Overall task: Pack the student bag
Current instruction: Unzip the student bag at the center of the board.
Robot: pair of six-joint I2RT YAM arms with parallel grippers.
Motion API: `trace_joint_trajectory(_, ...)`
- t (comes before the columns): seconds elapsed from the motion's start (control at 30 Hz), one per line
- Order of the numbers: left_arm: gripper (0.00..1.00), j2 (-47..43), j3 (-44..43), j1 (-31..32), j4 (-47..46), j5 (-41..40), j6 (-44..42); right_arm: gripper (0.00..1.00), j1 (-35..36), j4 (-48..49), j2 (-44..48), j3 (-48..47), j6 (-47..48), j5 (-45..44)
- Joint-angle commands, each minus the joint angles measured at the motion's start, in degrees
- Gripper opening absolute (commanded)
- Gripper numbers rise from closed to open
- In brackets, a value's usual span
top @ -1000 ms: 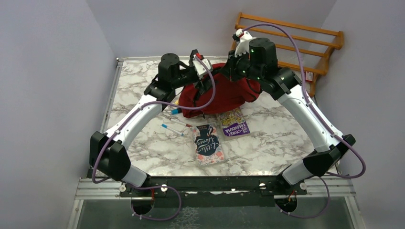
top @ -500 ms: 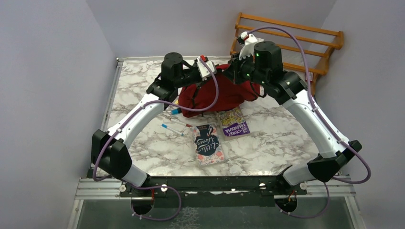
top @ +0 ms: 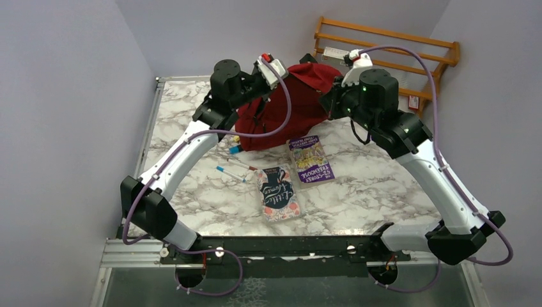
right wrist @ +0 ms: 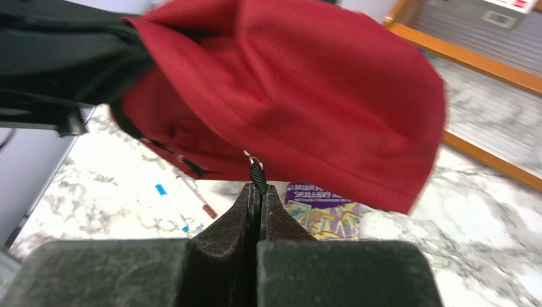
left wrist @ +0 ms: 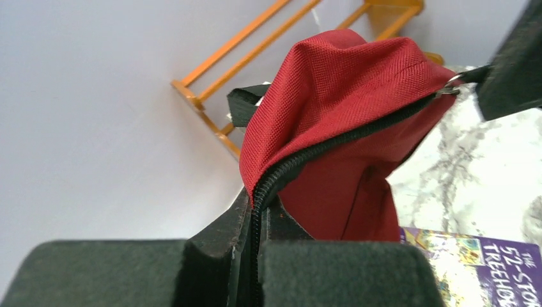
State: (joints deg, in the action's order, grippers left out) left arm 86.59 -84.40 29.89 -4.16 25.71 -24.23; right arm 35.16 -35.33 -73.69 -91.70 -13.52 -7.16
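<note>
The student bag [top: 291, 105] is at the far edge of the surface [top: 185, 109], about in the middle, and its top is held up between the two arms. The left tool [left wrist: 255, 214] is closed on the bag's edge, with the black zipper [left wrist: 332, 144] running in between its fingers. The right tool [right wrist: 257, 195] is also closed, and it pinches the small black pull tab [right wrist: 256, 171] that hangs from the red fabric. Just in front of the bag lies a purple book [top: 310, 160], and beside it, nearer to the arms' bases, a dark book with flowers [top: 278, 192]. Some pens [top: 230, 173] lie left of these books. A wooden rack [top: 396, 48] stands behind the far right corner.
</note>
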Motion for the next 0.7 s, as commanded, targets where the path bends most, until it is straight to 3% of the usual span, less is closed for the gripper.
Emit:
trace_joint_trajectory(0.0, 0.0, -0.09, -3.95, -3.35, -5.04, -9.2, 1.28, 0.01, -0.37, -1.06, 2.91, 2.07, -1.74, -11.15)
trace_joint_trajectory(0.23, 0.0, -1.94, -1.68, -6.92, -7.33, -8.01, 4.42, 0.01, -5.58, -1.62, 3.07, 8.42, -1.56, -15.21)
trace_joint_trajectory(0.47, 0.0, -3.71, 0.58, -8.31, -8.01, -9.24, 5.4, 0.01, -17.94, 4.07, 2.8, 17.04, -2.61, 1.38)
trace_joint_trajectory(0.67, 0.0, -4.1, 2.47, -9.06, -8.77, -10.46, 6.61, 0.01, -19.28, 11.43, 2.26, 23.33, -3.16, 14.25)
